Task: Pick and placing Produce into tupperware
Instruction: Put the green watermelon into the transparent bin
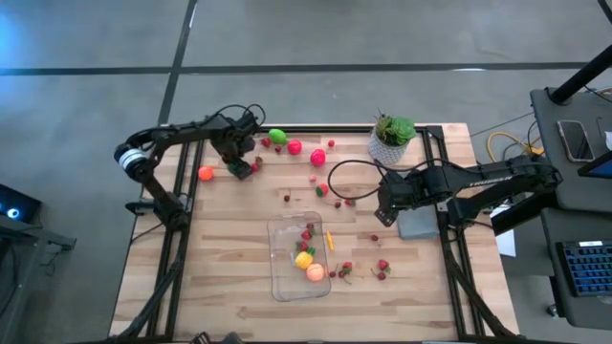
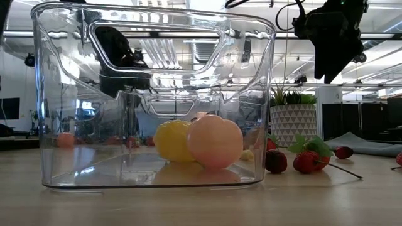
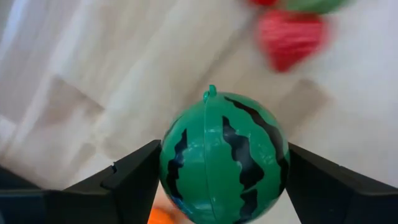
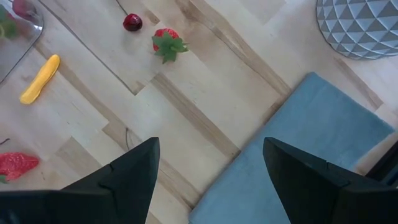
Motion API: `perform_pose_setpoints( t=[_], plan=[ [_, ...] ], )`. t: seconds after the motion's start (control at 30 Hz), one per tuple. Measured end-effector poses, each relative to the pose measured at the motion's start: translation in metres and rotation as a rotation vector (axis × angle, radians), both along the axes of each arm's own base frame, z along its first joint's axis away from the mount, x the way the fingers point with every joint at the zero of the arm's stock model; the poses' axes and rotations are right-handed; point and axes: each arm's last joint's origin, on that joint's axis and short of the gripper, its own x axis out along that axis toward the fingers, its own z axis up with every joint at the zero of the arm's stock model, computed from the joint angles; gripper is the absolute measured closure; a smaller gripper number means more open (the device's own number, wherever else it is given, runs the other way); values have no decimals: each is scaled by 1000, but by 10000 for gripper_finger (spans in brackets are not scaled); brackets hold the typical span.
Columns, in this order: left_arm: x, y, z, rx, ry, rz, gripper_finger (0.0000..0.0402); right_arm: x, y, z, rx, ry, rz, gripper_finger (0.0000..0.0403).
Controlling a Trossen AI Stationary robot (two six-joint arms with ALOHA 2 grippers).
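Observation:
My left gripper (image 1: 241, 166) stands at the table's far left, pointing down, shut on a green striped toy watermelon (image 3: 224, 158). More Produce lies around it: a green piece (image 1: 277, 136), red pieces (image 1: 295, 147) and an orange one (image 1: 206, 173). The clear tupperware (image 1: 298, 256) stands near the middle front, with a yellow fruit (image 2: 171, 140), a peach-coloured fruit (image 2: 215, 140) and small red pieces in it. My right gripper (image 4: 211, 155) hangs open above the wood beside the grey slab (image 4: 298, 155), touching nothing. My left gripper pinches the watermelon between its two fingers (image 3: 134, 180), which press on two opposite sides of the ball (image 3: 171, 162). The fingers come from above, pointing down. The melon's stem tip (image 3: 211, 93) points sideways. Whether its underside is on the table I cannot tell.
A potted plant (image 1: 392, 137) stands at the far right. A black cable loop (image 1: 349, 177) hangs above the wood. A yellow piece (image 4: 40, 78), a strawberry (image 4: 166, 42) and a cherry (image 4: 132, 22) lie between the slab and the tupperware. More strawberries (image 1: 382, 265) lie right of it.

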Motion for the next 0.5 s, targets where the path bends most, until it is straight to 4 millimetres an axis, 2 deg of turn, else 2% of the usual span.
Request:
perform_pose_setpoints(
  t=[0.1, 0.2, 0.4, 0.5],
  plan=[
    [5, -15, 19, -67, -107, -48, 124, 0, 0, 0, -7, 6, 26, 124],
    [12, -37, 46, -118, -299, -98, 124, 0, -1, 0, -13, 13, 44, 124],
    [27, -93, 107, -119, -723, -236, 124, 0, -11, 0, -29, 30, 58, 124],
    [37, -121, 129, -112, -896, -298, 125, 0, -19, 0, -38, 41, 59, 124]
  ],
)
